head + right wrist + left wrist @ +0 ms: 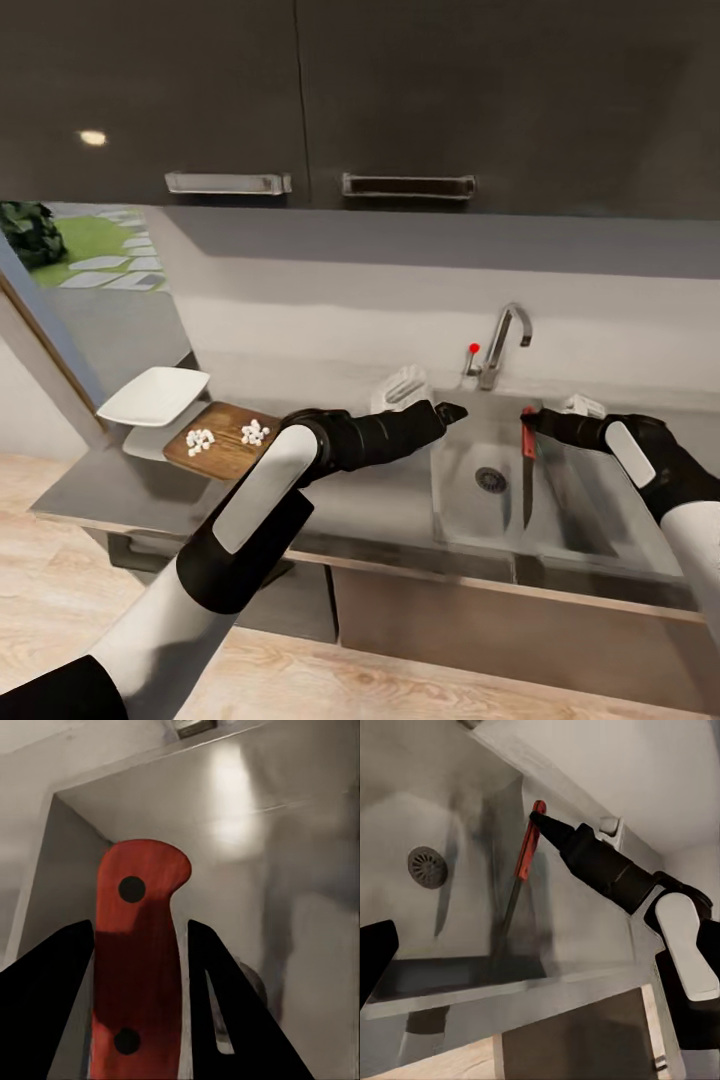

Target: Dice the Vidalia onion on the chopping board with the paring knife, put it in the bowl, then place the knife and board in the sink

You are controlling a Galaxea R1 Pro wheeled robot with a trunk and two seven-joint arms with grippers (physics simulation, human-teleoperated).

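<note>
The right claw (530, 420) is holding the knife (527, 470) by its red handle, closed on it, with the dark blade pointing down. The knife is hanging over the sink (455, 500), near the sink's middle. In the right wrist view the two black fingers (45, 1005) are sitting on both sides of the red handle (139, 952).

The left claw (450, 411) is reaching toward the sink too, near the tap (503, 345). I cannot tell if it is open or closed. It is not holding anything that I can see.

What could go wrong? I think the knife could fall hard if the claw is letting go from this high up. It might bounce and land point first, or tip against the wall. The blade might also be bumping the sink's edge if the arm is moving sideways. The left arm is close by, so the two arms might knock into each other.

Now the things that hold stuff. The sink has only its round drain (490, 480) showing, with the knife hanging above it. The bowl (153, 394) is sitting at the far left of the counter (380, 500), and it looks empty from here. The white onion bits (255, 432) are lying in two small piles on the board (225, 440), right beside the bowl. So the bits are not in the bowl yet, and the board is not in the sink yet.
</note>
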